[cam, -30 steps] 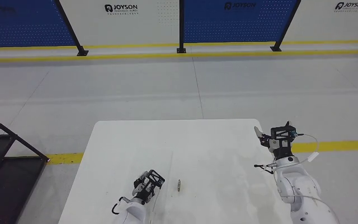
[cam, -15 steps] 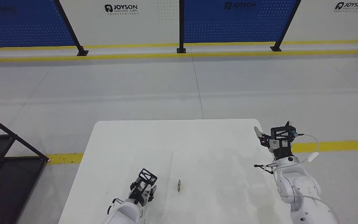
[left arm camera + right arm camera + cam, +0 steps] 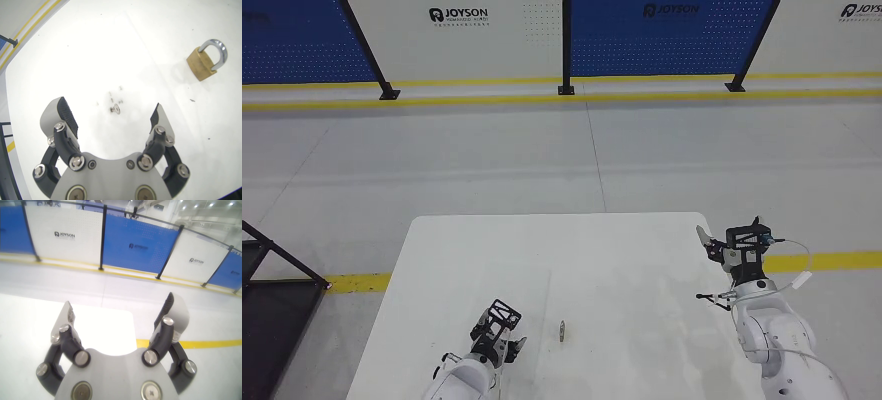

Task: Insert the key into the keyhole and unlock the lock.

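Step in hand: approach to the key. This is judged to be the opening of the task, since nothing is grasped and key and padlock lie apart.

Left gripper: fingers spread wide and holding nothing. It is poised above the white table, with its ribbed pads facing each other.

Key: small and silver, lying flat on the table. It sits just ahead of the left gripper's fingertips, roughly centred in the gap between them, and neither finger touches it.

Padlock: brass body with a steel shackle that appears closed. It lies on the table farther ahead of the left gripper than the key, outside the finger gap on the side toward the right arm, and well apart from the key.

Right gripper: fingers apart and empty. It is held near the far table corner on its own side, well away from both key and padlock.

Next move (judgement): lower the left gripper until the fingers straddle the key, then close on the key's head and leave the blade free. A thin key on a hard surface calls for the pads to reach the tabletop. The padlock will probably need steadying by the right gripper.
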You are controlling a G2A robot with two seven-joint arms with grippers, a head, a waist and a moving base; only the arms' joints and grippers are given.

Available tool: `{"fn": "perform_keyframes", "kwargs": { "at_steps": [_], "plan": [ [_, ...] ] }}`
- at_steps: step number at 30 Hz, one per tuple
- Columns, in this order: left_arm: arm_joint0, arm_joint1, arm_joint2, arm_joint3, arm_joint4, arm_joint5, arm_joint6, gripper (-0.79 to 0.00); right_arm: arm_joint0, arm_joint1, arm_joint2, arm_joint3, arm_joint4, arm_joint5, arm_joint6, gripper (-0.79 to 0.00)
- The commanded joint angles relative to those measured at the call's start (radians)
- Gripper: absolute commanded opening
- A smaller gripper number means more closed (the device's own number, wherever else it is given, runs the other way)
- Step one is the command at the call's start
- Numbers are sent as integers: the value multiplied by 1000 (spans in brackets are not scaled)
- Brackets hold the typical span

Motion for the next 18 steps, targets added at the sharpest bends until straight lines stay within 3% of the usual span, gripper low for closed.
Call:
{"fn": "perform_keyframes", "kwargs": {
  "at_steps": [1, 3, 5, 6, 7, 8, 11, 18],
  "plan": [
    [-4, -3, 7, 0, -8, 30, -12, 0, 0, 0, 0, 0, 0, 0, 0, 0],
    [-1, -5, 11, 2, -7, 52, -5, -9, 0, 0, 0, 0, 0, 0, 0, 0],
    [5, -6, 18, 3, 1, 77, 5, -95, 0, 0, 0, 0, 0, 0, 0, 0],
    [8, -7, 20, 5, 3, 87, 3, -179, 0, 0, 0, 0, 0, 0, 0, 0],
    [9, -8, 21, 4, 5, 102, 0, -188, 0, 0, 0, 0, 0, 0, 0, 0],
    [10, -9, 24, 6, 12, 115, -3, -277, 0, 0, 0, 0, 0, 0, 0, 0],
    [9, -12, 35, 12, 23, 133, -14, -397, 0, 0, 0, 0, 0, 0, 0, 0],
    [-2, -17, 56, 34, 47, 155, -15, -443, 0, 0, 0, 0, 0, 0, 0, 0]
  ]
}}
